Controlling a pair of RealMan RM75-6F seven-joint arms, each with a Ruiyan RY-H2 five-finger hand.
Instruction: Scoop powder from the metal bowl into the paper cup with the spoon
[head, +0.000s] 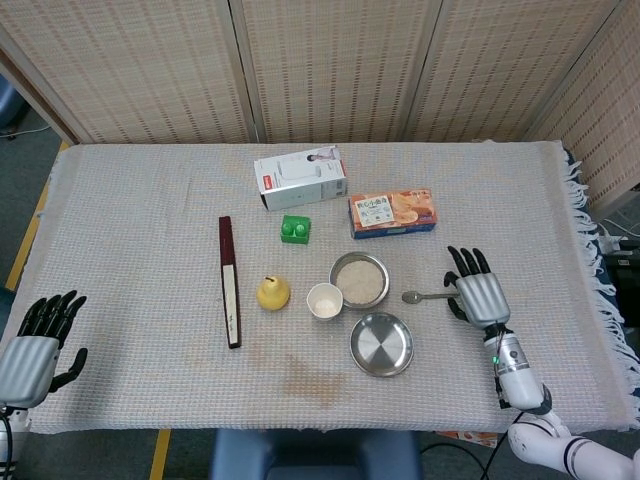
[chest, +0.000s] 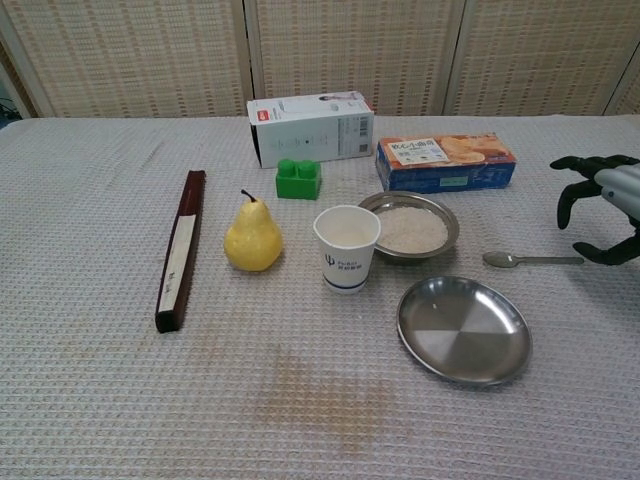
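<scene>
The right hand (head: 480, 294) hovers with fingers spread at the spoon (head: 428, 296) handle's end, bare cloth behind it. The metal bowl (head: 359, 280) is hemmed by the paper cup (head: 324, 300), empty plate (head: 381, 344) and orange box (head: 392, 213).

A staged test room: cloth-covered table (head: 120, 220) before woven folding screens (head: 330, 60).

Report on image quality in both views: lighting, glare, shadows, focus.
Head view: even, soft light, faint shadows only, all sharp; the empty metal plate shows a mild sheen. Chest view: the same plate carries a broad pale reflection, not blown out; the paper cup and spoon are crisp; the right hand is cut off by the frame's right edge.
</scene>
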